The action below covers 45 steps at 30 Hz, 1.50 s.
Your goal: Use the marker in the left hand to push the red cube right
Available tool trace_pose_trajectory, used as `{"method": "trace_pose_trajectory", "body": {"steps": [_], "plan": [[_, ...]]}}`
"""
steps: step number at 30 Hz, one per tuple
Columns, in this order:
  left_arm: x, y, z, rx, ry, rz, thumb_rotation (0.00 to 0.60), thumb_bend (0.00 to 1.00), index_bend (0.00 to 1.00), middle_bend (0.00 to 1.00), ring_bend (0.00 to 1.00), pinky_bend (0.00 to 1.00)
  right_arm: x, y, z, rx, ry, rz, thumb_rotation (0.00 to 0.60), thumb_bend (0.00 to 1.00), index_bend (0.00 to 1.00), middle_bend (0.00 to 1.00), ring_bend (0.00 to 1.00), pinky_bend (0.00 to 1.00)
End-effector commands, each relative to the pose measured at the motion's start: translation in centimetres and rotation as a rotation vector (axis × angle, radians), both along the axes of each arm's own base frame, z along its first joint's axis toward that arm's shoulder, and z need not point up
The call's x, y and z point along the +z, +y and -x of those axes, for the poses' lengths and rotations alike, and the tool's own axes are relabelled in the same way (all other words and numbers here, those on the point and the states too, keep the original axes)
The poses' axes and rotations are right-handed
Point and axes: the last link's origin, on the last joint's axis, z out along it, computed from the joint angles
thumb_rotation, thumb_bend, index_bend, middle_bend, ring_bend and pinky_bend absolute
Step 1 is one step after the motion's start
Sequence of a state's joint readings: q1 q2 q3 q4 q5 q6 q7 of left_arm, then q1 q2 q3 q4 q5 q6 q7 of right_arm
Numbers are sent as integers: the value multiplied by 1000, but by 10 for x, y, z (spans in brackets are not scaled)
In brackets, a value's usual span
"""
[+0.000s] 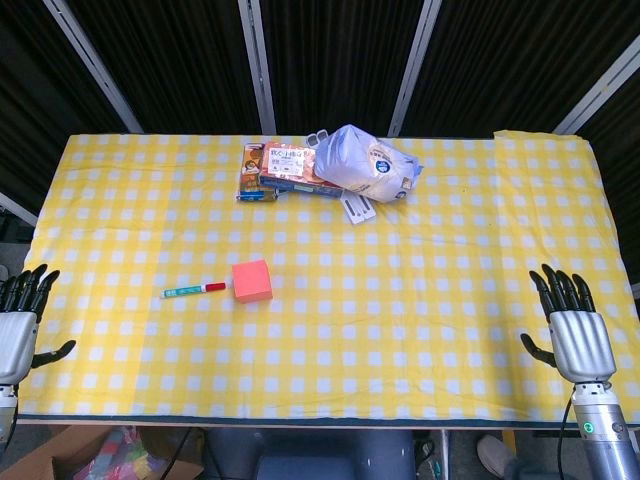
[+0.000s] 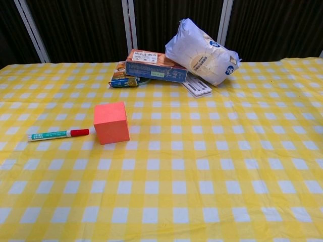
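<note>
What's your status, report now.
Left hand and right hand open, off the table edge. Marker lying beside red cube, not held. Path right clear.

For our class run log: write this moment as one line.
marker: on table, unheld, red cap just short of red cube | left hand: open | right hand: open | push: not started

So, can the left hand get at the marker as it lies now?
Probably yes. The left hand is open at the table's near-left edge, and only bare cloth lies between it and the marker, which rests beside the cube.
</note>
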State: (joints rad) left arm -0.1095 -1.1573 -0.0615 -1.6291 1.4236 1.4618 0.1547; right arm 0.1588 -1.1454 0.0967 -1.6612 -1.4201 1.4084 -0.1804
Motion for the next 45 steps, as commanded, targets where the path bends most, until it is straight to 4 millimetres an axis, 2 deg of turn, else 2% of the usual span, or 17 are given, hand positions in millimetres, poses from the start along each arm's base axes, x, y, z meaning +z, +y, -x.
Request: {"method": "trace_pose_trajectory", "body": {"steps": [1,14,19,21,25,28,36,45], "plan": [[0,0,0,-3,0,-1,600,117,0,0,0,36,0,0,0,-1,1,0,600,303,0,0,0,0],[-2,1,0,8,-3,9,600,117,0,0,0,36,0,0,0,-3,-3,-1,600,302,0,0,0,0],[-9,17,-2,25,-22,32,600,117,14,0,0,42,0,0,0,-6,-3,0,600,303,0,0,0,0],[-14,27,-4,42,-39,39,600,131,66,0,0,59,0,1,0,-4,-2,0,600,303,0,0,0,0],[-28,53,-16,61,-71,46,600,180,255,51,0,88,1,1,0,-1,-2,-1,600,303,0,0,0,0],[-41,70,-24,80,-64,62,600,211,348,75,0,88,1,1,1,-5,-7,-3,600,303,0,0,0,0],[-78,100,-43,120,-17,120,600,265,412,86,0,88,1,1,1,-7,-13,-8,600,303,0,0,0,0],[-114,120,-59,175,6,166,600,293,431,87,0,88,1,1,1,-11,-25,-12,600,303,0,0,0,0]]}}
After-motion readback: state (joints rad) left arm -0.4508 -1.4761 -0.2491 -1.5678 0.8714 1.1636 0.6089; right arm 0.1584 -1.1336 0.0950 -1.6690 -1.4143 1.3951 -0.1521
